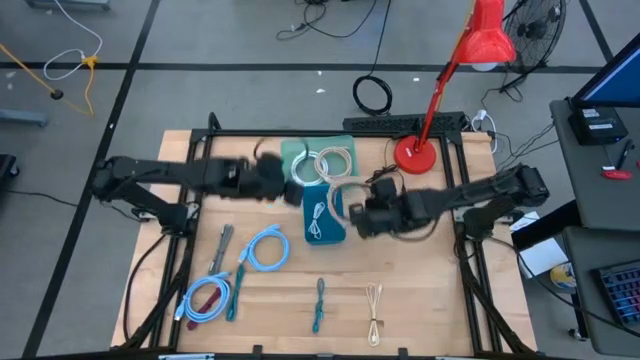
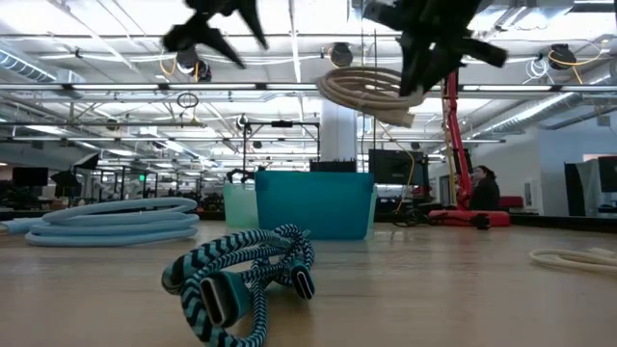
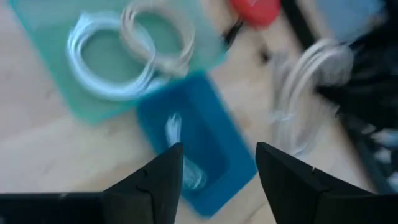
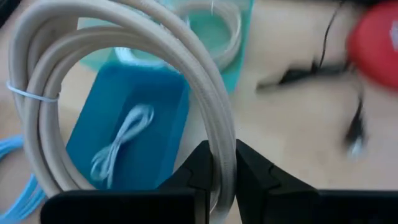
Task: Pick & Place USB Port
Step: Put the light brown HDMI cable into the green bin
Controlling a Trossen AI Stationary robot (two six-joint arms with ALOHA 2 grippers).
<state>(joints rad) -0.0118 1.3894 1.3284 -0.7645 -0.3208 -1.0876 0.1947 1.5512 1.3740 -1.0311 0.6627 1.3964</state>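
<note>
High view: I'm holding my right gripper (image 1: 352,212) over the table (image 1: 430,300), just beside the blue bin (image 1: 324,215), w/ a beige coiled cable (image 1: 345,192) pinched in it. My left gripper (image 1: 296,187) is hanging over the edge of the teal bin (image 1: 296,152), which is carrying a white coil and another beige coil (image 1: 334,158). A light-blue cable (image 1: 265,247) and a blue/red cable bundle (image 1: 206,297) are lying near the table's left front; a teal braided cable (image 1: 319,303) and a thin beige cable (image 1: 374,310) are sitting at the front. Red desk lamp (image 1: 470,60) is standing at the back right.

Low view: the beige coil is hanging in the air, clear of the table, under my right fingers. Teal braided cable (image 2: 241,275) is lying up front, blue bin (image 2: 313,203) behind it.

Left wrist view: my left fingers (image 3: 158,180) are standing apart, nothing between them, above the blue bin (image 3: 199,140) w/ a small white cable (image 3: 180,152) inside.

Right wrist view: my right fingers (image 4: 249,171) are clamping the beige coil (image 4: 118,50), above the blue bin (image 4: 140,118).
</note>
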